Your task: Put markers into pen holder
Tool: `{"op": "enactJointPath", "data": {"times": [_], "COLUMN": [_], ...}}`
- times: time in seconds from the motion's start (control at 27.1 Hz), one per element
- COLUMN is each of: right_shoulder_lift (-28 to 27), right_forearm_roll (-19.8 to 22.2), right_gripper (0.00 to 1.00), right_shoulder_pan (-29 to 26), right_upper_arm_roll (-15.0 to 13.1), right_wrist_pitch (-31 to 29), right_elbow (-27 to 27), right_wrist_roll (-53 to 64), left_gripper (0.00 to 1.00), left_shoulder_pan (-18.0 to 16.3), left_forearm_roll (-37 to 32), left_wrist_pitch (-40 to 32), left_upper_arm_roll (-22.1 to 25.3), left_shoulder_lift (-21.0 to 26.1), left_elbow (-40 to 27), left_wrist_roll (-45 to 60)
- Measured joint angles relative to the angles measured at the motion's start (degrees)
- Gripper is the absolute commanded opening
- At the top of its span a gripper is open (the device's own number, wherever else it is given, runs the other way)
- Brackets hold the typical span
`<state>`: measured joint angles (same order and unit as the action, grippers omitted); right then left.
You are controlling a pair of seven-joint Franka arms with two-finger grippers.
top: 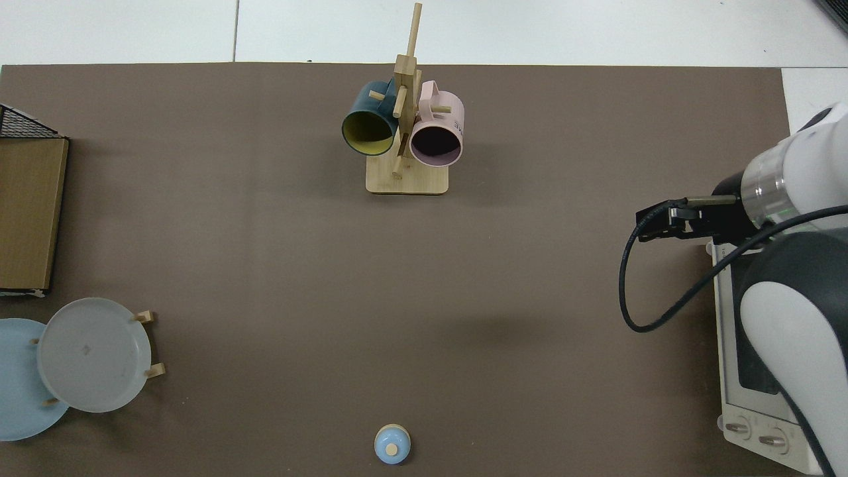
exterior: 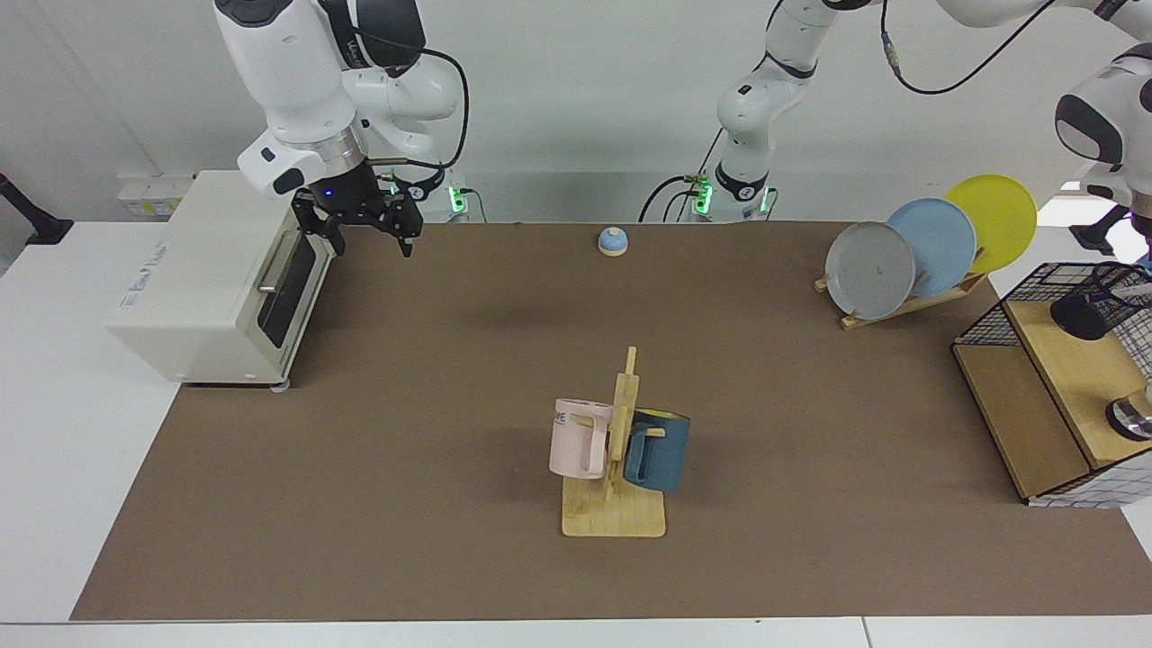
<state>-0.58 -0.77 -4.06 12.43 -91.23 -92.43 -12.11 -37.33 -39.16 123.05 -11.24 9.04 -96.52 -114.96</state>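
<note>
Right gripper (exterior: pixel 364 236) hangs over the table's back corner just beside the toaster oven (exterior: pixel 216 279), fingers parted and holding nothing; that arm waits, parked out of the way. Same gripper shows in the top view (top: pixel 652 225) at the oven's edge. All the action is at the far side of the facing view: the left arm (exterior: pixel 1102 117) reaches down over the wire rack (exterior: pixel 1035 396), where the pen holder (exterior: pixel 1093 310) appears upright on the upper wooden shelf, mouth facing up. A sliver of blue and white at the frame edge (exterior: pixel 1145 264), just above the holder, is probably the marker, but too little of it shows to be sure. The left gripper itself is cut off by the frame, so I can't tell its fingers' state or whether it grips the marker. The top view shows only the rack's corner, no holder. My read: the arm sits over the rack because the holder lives there, and insertion is either under way or about to start. Main risk is nudging the upright cup so it tips over on the shelf.
</note>
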Motion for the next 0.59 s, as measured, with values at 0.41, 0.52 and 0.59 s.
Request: {"op": "enactJointPath", "data": {"times": [0.41, 0.52, 0.59], "right_shoulder_lift": [0.0, 0.0, 0.0], "right_forearm_roll": [0.0, 0.0, 0.0], "right_gripper": [0.99, 0.99, 0.99], "right_shoulder_pan": [0.0, 0.0, 0.0], "right_upper_arm_roll": [0.0, 0.0, 0.0], "right_wrist_pitch": [0.0, 0.0, 0.0], "right_elbow": [0.0, 0.0, 0.0], "right_wrist_roll": [0.0, 0.0, 0.0], "left_gripper": [0.73, 0.83, 0.89], "left_shoulder_pan": [6.68, 11.07, 13.83], "left_forearm_roll": [1.39, 4.17, 6.55], "left_wrist_pitch": [-0.98, -3.71, -6.13], "left_upper_arm_roll": [5.91, 9.28, 10.79], "left_shoulder_lift": [-0.45, -0.94, -1.53], "left_elbow": [4.62, 6.64, 7.86], "left_wrist_roll": [-0.23, -0.5, -0.49]}}
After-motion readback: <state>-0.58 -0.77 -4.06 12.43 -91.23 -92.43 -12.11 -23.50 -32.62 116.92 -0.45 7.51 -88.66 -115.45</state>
